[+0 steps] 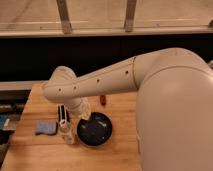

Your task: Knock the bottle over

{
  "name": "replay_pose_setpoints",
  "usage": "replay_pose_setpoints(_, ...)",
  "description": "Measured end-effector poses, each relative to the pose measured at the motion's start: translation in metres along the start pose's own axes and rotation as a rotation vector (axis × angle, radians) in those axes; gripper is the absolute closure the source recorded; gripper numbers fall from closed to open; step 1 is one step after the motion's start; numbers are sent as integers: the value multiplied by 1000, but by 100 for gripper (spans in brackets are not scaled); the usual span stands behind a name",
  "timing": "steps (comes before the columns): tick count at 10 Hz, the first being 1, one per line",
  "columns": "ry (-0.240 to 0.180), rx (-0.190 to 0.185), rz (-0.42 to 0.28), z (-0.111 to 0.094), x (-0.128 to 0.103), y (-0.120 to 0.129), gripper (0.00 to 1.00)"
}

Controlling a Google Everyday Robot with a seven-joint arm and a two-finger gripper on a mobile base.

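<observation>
- Now upright on the wooden worktop (35, 150), the small translucent bottle (67, 134) stands just left of the black bowl (96, 130).
- Gripper (84, 114) hangs high above the bowl's left rim, near the bottle, fingers closed.
- Blue cloth (46, 128) lies left.

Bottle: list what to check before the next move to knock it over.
1. Bottle standing upright on the table: ok.
2. Gripper low and close to the bottle: not yet, it hangs just right of it but still high, over the bowl's back rim.
3. Fingers shut for a push: ok.
4. Gripper touching the bottle: not yet.
5. Room to fall: not ok to the right, where the bowl sits close beside the bottle. The sponge lies to the left and the striped item just behind.
</observation>
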Motion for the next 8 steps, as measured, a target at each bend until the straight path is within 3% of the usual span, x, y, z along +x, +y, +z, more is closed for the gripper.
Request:
replay_pose_setpoints(2, 12, -52, -39, 3, -6, 30, 100)
replay_pose_setpoints(4, 37, -124, -134, 6, -22, 58, 100)
replay_pose_setpoints(6, 58, -182, -205, 7, -36, 75, 100)
replay_pose_setpoints(8, 56, -216, -245, 7, -49, 87, 100)
